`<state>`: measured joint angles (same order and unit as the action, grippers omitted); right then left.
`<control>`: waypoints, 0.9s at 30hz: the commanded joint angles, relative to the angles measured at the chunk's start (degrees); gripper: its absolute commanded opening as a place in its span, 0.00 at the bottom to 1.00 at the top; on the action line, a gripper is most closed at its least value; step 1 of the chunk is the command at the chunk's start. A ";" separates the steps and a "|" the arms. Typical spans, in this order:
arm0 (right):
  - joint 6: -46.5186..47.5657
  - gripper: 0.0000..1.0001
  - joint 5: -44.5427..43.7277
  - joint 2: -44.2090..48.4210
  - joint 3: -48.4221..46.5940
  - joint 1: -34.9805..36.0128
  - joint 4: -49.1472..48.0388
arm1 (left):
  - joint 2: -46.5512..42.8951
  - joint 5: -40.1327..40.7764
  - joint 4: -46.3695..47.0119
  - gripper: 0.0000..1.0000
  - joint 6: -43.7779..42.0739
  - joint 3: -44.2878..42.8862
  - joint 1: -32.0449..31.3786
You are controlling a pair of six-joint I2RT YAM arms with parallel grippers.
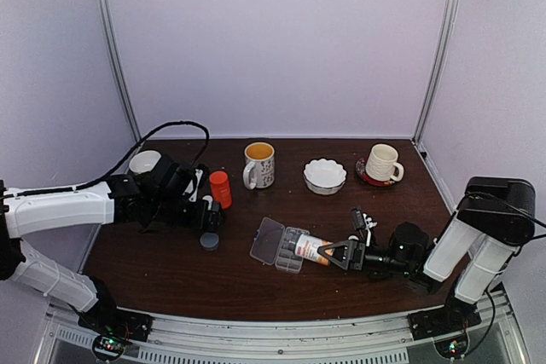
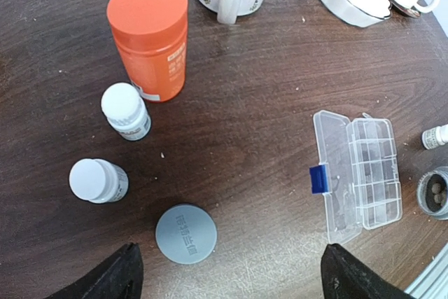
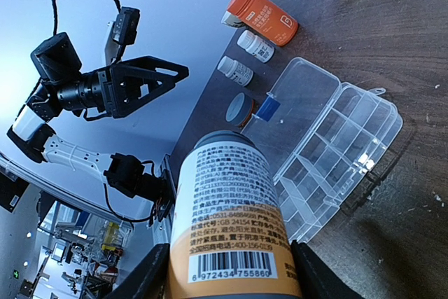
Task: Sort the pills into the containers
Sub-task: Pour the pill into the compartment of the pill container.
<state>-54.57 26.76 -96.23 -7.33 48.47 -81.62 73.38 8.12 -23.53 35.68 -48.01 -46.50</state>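
The right fingers (image 3: 147, 281) grip a labelled bottle (image 3: 227, 215), held on its side just beside the open organizer box (image 3: 336, 145) on the table (image 2: 266, 103). Brown pills (image 2: 437, 191) sit inside this bottle. The left fingers (image 2: 115, 278) stand wide open and empty above a grey cap (image 2: 185, 234).

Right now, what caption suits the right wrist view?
Right end effector grips a labelled bottle, its mouth toward the open clear organizer box.
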 commanded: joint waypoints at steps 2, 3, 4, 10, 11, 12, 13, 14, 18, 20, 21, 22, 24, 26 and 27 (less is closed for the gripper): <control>-0.52 0.00 -1.79 2.42 -0.51 1.08 3.82 | -0.14 -1.79 3.38 0.91 -0.78 0.63 -0.17; -0.51 0.00 -2.11 3.09 -0.87 1.41 5.60 | -0.01 -1.86 3.57 0.91 -0.85 0.59 -0.17; -0.46 0.00 -2.25 3.72 -1.22 1.71 7.08 | 0.14 -2.06 3.72 0.91 -0.94 0.63 -0.17; -0.53 0.00 -3.37 6.60 -3.34 2.92 14.52 | 0.91 -3.62 5.08 0.90 -1.40 0.81 -0.17; -0.55 0.00 -3.46 6.92 -3.74 3.01 15.61 | 1.00 -3.64 5.22 0.90 -1.45 0.82 -0.17; -0.47 0.00 -3.53 7.28 -4.13 3.10 16.62 | 1.02 -3.71 5.18 0.90 -1.49 0.81 -0.17; -0.39 0.00 -3.62 7.48 -4.50 3.12 17.68 | 1.03 -3.72 5.22 0.90 -1.61 0.88 -0.16; -0.37 0.00 -3.71 7.57 -4.78 3.22 18.58 | 1.07 -3.73 5.18 0.90 -1.70 0.82 -0.15; -0.28 0.00 -4.07 7.62 -5.76 3.22 20.85 | 0.91 -3.73 5.18 0.90 -1.84 1.17 -0.17; -0.21 0.00 -4.10 7.62 -6.34 3.26 22.26 | 0.79 -3.75 5.08 0.90 -1.84 1.36 -0.17; -0.19 0.00 -4.16 7.61 -6.52 3.22 22.78 | 0.69 -3.75 5.07 0.89 -1.81 1.49 -0.17; -0.19 0.00 -4.11 7.67 -6.61 3.21 23.12 | 0.64 -3.75 5.15 0.89 -1.78 1.58 -0.17; -0.05 0.00 -4.17 7.67 -6.64 3.22 23.54 | 0.59 -3.81 5.19 0.89 -1.84 1.68 -0.17; -0.10 0.00 -4.11 7.76 -6.64 3.21 23.83 | 0.65 -3.97 5.17 0.89 -1.93 1.68 -0.17; -0.10 0.00 -4.01 7.79 -6.56 3.29 23.80 | 0.73 -4.06 5.23 0.89 -1.93 1.53 -0.17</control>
<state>-54.68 23.68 -89.41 -12.93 51.42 -58.65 74.04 4.86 -20.82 34.57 -47.13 -46.50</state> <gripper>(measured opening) 0.552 0.894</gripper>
